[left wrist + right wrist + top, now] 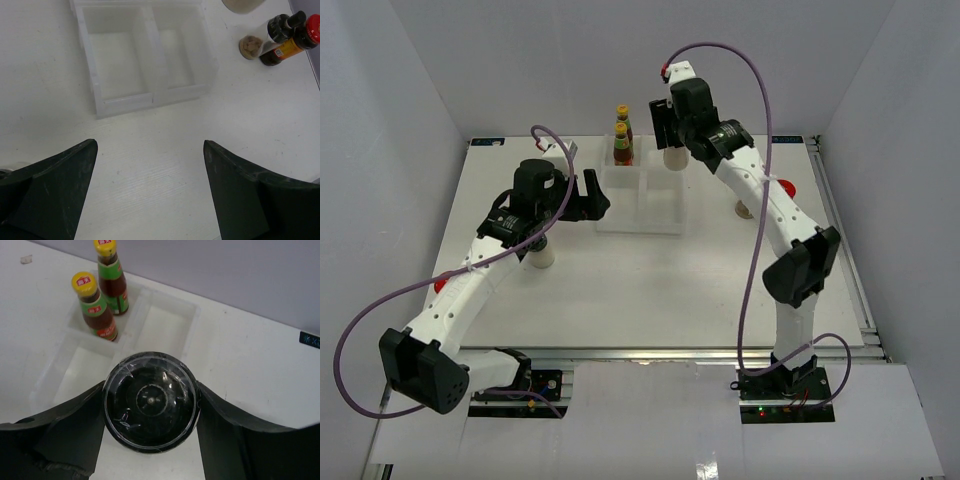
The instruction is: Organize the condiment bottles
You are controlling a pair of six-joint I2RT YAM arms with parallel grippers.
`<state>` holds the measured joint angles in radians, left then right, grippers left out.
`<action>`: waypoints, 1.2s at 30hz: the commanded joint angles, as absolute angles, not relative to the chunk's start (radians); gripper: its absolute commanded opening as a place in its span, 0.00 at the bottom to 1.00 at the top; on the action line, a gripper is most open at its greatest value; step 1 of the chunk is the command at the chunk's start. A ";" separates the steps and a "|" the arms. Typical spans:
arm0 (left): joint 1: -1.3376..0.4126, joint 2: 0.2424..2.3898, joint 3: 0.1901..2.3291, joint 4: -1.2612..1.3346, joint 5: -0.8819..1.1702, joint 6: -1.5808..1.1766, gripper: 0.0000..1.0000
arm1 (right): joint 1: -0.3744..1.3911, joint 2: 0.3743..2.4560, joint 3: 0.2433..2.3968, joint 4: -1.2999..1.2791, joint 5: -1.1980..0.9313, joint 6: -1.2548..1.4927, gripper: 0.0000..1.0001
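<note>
- at the far side of the table, the right gripper has its two fingers pressed against the sides of a black-capped shaker. the hold from both sides keeps the shaker upright, so it can go straight down.
- the shaker hangs by the far right part of the white divided tray. the views do not tell clearly whether it is over a compartment or just beside the wall.
- the two red sauce bottles stand upright in the far left compartment, one behind the other. it seems that same kinds go together, so the shaker probably belongs in another compartment.
- the left gripper is wide apart and holds nothing. it hovers over bare table near the front wall of the tray, likely kept aside so that the arms do not cross.
- the two near compartments hold nothing.
- a red-lidded amber jar stands on the table to the right of the tray, with other small bottles close by. a pale bottle stands partly hidden under the left arm. these wait outside the tray, so the task looks to be in its early part.
</note>
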<state>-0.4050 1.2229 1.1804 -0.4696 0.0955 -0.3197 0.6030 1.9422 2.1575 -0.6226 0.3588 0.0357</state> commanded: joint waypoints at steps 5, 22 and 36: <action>-0.406 1.238 1.172 -0.428 0.093 -0.318 0.98 | 0.509 2.055 2.188 -0.248 0.294 -0.051 0.08; -0.406 1.247 1.187 -0.440 0.072 -0.299 0.98 | 0.474 2.227 2.131 0.080 0.172 -0.082 0.08; -0.405 1.236 1.175 -0.439 0.065 -0.290 0.98 | 0.460 2.375 2.198 0.158 0.161 -0.056 0.08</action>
